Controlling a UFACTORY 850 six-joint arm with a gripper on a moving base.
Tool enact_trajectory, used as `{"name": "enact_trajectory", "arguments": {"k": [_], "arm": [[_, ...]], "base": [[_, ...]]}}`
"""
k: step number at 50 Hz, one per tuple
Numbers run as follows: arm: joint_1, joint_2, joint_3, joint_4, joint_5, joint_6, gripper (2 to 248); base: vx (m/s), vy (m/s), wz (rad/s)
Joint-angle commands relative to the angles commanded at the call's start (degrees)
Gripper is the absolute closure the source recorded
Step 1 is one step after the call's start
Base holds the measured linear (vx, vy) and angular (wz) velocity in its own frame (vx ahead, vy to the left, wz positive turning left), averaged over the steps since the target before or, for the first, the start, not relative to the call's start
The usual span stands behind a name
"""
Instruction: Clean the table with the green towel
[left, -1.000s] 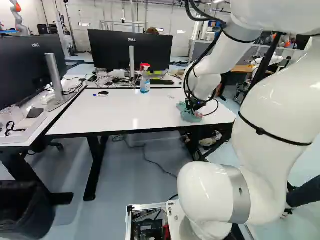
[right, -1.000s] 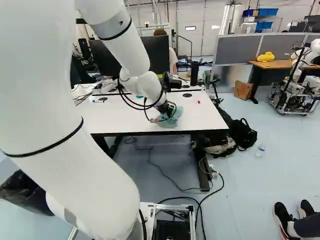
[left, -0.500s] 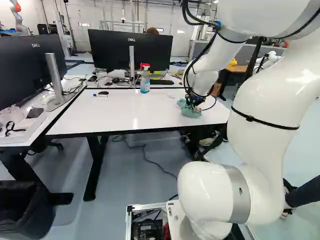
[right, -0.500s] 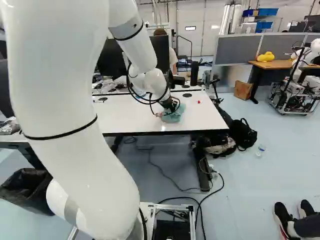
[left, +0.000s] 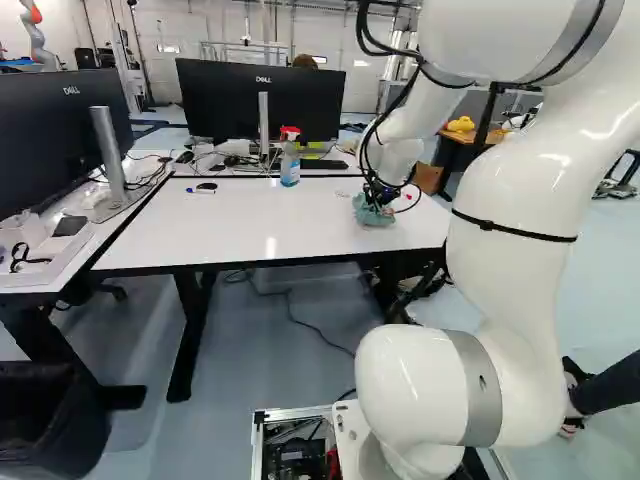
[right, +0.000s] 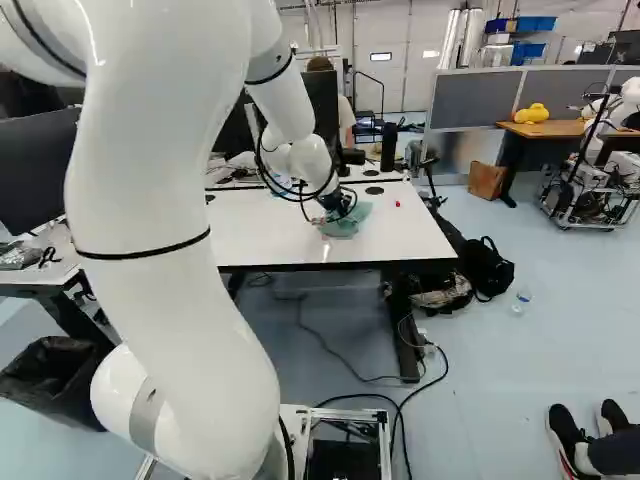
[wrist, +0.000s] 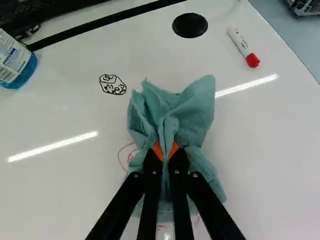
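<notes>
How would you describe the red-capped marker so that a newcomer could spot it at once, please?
Start with the white table ahead of the arm, and on it the green towel in the gripper. Beyond the towel, by the round black disc, lies a white marker; its red cap sets it apart from the blue-capped marker across the table.

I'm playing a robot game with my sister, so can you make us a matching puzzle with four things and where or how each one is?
Things:
1. Green towel
2. Spray bottle
3. Small black doodle
4. Trash bin

Where or how:
A. Has blue liquid inside
B. Stands on the floor
C. Pinched in the claw
D. Drawn on the white tabletop

Right pairs: 1-C, 2-A, 3-D, 4-B
</notes>
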Motion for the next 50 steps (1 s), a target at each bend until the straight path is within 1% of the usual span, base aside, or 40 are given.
{"name": "enact_trajectory", "arguments": {"k": [9, 20, 32, 50], "arm": [[1.5, 0.0, 0.1, 0.0, 0.0, 0.0, 221], [2.9, 1.9, 2.3, 0.0, 0.0, 0.0, 221], [3.3, 5.0, 5.9, 0.0, 0.0, 0.0, 221], [3.3, 9.9, 11.3, 0.0, 0.0, 0.0, 221]], "base": [[0.000, 0.000, 0.000], [0.000, 0.000, 0.000], [0.000, 0.000, 0.000], [0.000, 0.000, 0.000]]}}
